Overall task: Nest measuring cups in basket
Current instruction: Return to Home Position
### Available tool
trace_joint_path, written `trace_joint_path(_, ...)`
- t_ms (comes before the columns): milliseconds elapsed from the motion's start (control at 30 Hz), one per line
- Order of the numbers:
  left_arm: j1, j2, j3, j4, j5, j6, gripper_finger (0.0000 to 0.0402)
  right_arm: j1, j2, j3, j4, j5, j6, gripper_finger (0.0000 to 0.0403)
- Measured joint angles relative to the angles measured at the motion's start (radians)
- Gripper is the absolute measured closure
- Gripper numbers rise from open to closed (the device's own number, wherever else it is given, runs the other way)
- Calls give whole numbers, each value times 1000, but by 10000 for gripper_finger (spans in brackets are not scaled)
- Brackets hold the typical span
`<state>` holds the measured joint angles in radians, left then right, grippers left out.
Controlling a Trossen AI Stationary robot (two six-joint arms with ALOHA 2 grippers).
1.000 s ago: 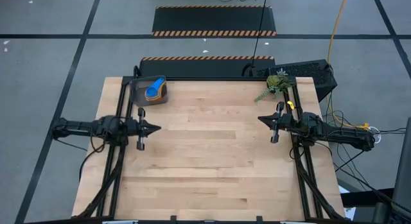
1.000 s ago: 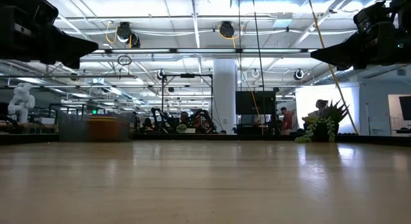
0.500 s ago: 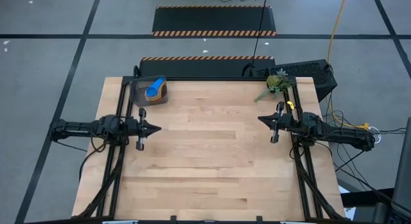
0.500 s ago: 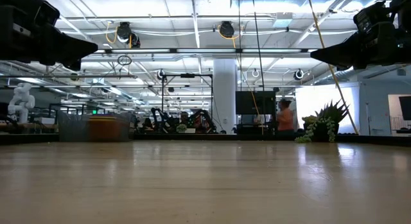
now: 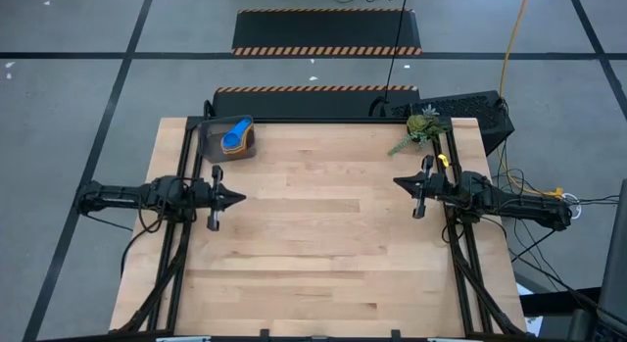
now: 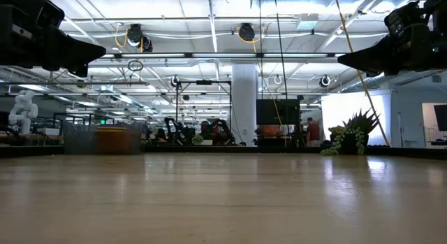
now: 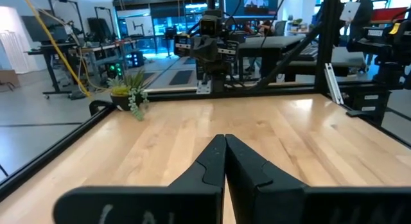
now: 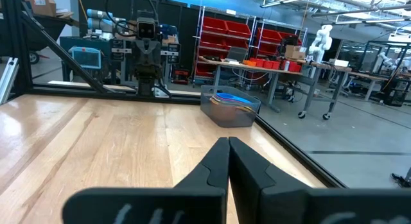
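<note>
Sitting in the far-left corner of your pale wooden tabletop [image 5: 323, 244], the grey round-cornered basket [image 5: 214, 146] holds nested plastic measuring cups [image 5: 235, 138], blue uppermost. Your left tool [image 5: 238, 196] and right tool [image 5: 397, 182] hang level at opposite sides, fingers pressed together.

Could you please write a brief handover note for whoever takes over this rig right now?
The left end effector is shut and empty, raised over the left side of the table, pointing inward.
The right end effector is shut and empty, raised over the right side, pointing inward.
The basket sits at the far left corner and holds the measuring cups. A blue one is on top with orange beneath; the count cannot be seen.
Done: no cup shows outside the basket, so nesting looks finished.
Left: probably only parking the arms.
</note>
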<state>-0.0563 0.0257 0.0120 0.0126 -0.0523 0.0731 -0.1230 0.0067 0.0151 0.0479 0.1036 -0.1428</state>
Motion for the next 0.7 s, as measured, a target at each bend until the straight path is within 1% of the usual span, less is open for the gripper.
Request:
trace_joint_path(333, 1, 0, 0, 3, -1, 0, 392, 0, 0, 0, 0, 0, 0, 403)
trace_joint_path(700, 1, 0, -3, 44, -4, 1, 392, 0, 0, 0, 0, 0, 0, 403)
